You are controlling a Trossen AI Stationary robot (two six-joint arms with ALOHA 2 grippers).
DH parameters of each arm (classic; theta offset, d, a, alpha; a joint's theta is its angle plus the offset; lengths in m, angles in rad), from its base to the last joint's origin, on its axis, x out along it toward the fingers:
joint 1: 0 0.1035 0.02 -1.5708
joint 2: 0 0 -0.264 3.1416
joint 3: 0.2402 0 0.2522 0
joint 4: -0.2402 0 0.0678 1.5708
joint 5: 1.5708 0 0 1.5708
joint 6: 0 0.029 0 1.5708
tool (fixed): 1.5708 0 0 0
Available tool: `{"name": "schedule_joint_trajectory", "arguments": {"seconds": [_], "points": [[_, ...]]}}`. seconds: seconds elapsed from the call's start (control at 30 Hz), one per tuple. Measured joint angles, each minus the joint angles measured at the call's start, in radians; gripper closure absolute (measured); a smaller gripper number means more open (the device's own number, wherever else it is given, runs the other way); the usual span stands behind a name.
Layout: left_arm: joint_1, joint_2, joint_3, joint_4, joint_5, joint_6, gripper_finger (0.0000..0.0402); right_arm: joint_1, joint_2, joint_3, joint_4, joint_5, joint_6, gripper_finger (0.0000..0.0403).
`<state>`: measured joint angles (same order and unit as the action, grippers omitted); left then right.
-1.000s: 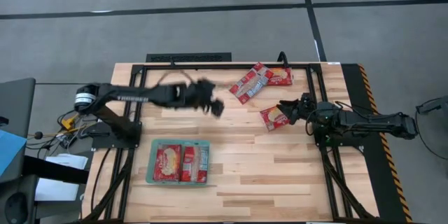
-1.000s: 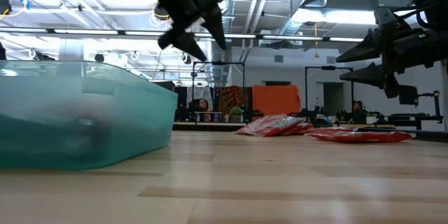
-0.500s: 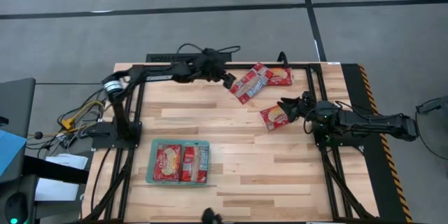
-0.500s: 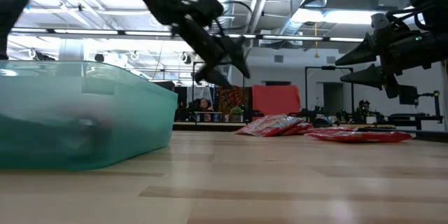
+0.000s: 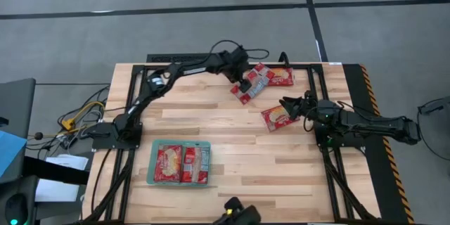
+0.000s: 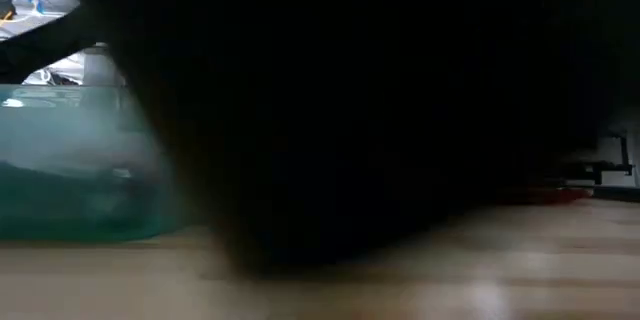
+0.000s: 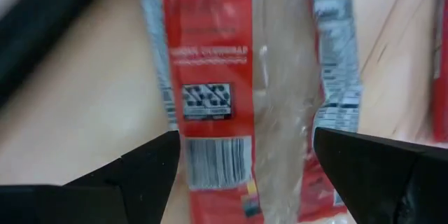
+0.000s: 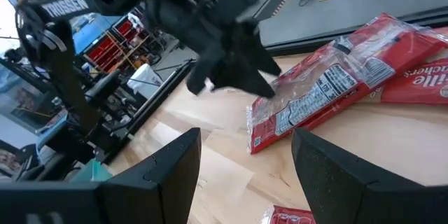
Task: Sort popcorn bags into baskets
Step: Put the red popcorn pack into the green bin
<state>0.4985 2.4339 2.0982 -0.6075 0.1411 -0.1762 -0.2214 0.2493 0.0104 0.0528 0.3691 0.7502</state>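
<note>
Two red popcorn bags (image 5: 181, 163) lie flat in the teal tray (image 5: 151, 162) near the table's near-left. By the far edge, a bag (image 5: 252, 87) turned back side up partly overlaps another red bag (image 5: 280, 76). My left gripper (image 5: 243, 79) reaches over the back-up bag (image 7: 241, 77), open, a finger on either side of its barcode end, and I see no touch. A single bag (image 5: 275, 118) lies right of centre. My right gripper (image 5: 285, 105) hovers open over that bag's far end. The right wrist view shows my left gripper (image 8: 234, 70) at the silver-faced bag (image 8: 322, 87).
Black frame rails (image 5: 309, 70) run along the far and right sides of the table. A dark thing (image 5: 235, 214) sits at the near edge and blocks most of the low view, leaving the tray's wall (image 6: 60, 185), some table wood and a little of the room. Bare wood lies between tray and right arm.
My left arm has swung from over the table's left-centre toward the far right, stretched out, and come down over the back-up bag by the far edge, still open. A dark thing has moved along the near edge and now covers most of the low view.
</note>
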Motion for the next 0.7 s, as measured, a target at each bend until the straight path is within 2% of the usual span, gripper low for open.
{"name": "schedule_joint_trajectory", "arguments": {"seconds": [0.13,0.27,0.37,0.5,0.7], "points": [[0.013,0.061,0.104,-0.147,0.066,-0.003,0.0087,0.0,0.0,0.0,0.0,0.0,0.001,0.0154],[0.02,0.066,0.135,-0.191,0.058,0.001,0.0114,-0.003,0.0,0.0,0.0,0.002,0.001,0.0154],[0.02,0.07,0.134,-0.203,0.037,0.013,0.016,-0.01,0.0,0.0,0.0,0.008,0.001,0.0154],[0.022,0.085,0.134,-0.191,0.008,0.043,0.0243,-0.027,0.0,0.0,0.0,0.01,0.0,0.0154],[0.039,0.088,0.157,-0.168,0.019,0.015,0.0349,-0.051,0.0,0.0,0.0,0.011,-0.002,0.0154]]}}
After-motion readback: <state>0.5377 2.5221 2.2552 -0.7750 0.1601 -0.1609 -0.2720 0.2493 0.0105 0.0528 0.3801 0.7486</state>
